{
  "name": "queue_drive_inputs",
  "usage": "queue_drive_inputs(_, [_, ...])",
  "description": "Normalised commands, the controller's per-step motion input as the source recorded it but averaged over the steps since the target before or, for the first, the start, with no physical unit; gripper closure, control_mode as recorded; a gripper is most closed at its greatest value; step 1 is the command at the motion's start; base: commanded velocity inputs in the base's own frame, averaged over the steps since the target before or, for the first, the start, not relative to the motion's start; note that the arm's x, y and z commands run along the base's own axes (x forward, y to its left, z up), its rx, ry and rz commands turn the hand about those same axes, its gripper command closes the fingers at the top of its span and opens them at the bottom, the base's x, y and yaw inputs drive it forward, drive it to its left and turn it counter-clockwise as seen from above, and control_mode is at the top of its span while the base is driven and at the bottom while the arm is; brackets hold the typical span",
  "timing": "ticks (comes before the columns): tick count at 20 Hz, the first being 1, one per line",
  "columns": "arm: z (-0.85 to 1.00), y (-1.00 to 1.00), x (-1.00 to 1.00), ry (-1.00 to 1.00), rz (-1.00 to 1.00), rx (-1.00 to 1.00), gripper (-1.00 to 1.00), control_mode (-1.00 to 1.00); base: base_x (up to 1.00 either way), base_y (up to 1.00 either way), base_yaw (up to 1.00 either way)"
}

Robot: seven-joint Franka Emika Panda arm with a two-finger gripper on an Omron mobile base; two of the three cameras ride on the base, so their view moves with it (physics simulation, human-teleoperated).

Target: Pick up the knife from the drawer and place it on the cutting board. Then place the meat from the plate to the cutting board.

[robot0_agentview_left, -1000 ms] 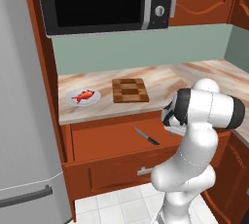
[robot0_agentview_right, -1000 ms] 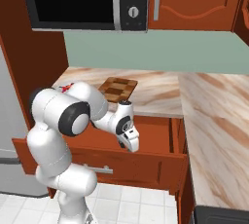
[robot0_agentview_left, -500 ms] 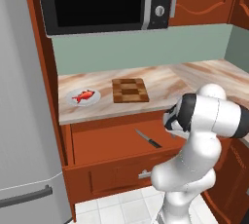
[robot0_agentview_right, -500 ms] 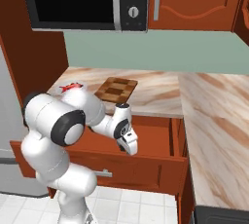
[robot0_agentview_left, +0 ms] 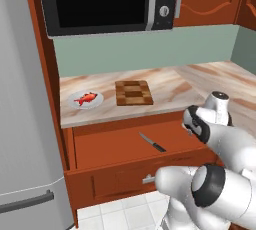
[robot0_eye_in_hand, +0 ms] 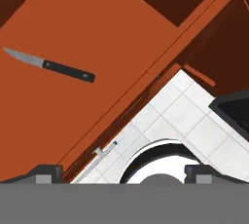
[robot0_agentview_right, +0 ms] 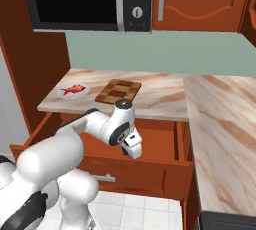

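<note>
Drawer: the drawer (robot0_agentview_left: 115,146) stands pulled out below the desk (robot0_agentview_left: 165,86); its reddish-brown floor is flat and its silver bar handle (robot0_agentview_left: 149,178) shows on the front panel.
Knife: the knife (robot0_agentview_left: 152,143) lies flat on the drawer floor, right of the middle, blade toward the back left and black handle toward the front right. In the hand view the knife (robot0_eye_in_hand: 51,65) lies apart from the finger tips, touched by nothing.
Claw: the claw (robot0_eye_in_hand: 121,173) has its jaws spread wide, the two dark tips standing far apart at the bottom of the hand view, with nothing between them. It hangs over the drawer's front edge, with white floor tiles (robot0_eye_in_hand: 175,116) beyond it. In the right base view the hand (robot0_agentview_right: 132,144) hangs over the open drawer (robot0_agentview_right: 160,144).
Cutting board: the checkered cutting board (robot0_agentview_left: 133,92) lies on the desk above the drawer, bare on top.
Plate: the plate (robot0_agentview_left: 85,99) sits on the desk just left of the board, apart from it.
Meat: the meat (robot0_agentview_left: 86,98) lies on the plate, red-orange.
Microwave: a black microwave (robot0_agentview_left: 105,1) hangs above the desk.
Fridge: a grey fridge (robot0_agentview_left: 25,124) stands left of the drawer.
</note>
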Motion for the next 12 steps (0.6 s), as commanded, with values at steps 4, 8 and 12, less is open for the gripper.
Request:
queue_drive_inputs(4, [1.0,0.0,-0.37,-0.2,0.2,0.0,-1.0,-1.0,0.0,0.0,0.0])
queue_drive_inputs(8, [0.65,0.01,-0.03,-0.16,0.49,0.0,-1.0,-1.0,0.0,0.0,0.0])
queue_drive_inputs(12, [0.46,0.08,0.0,-0.1,0.67,0.0,-1.0,-1.0,0.0,0.0,0.0])
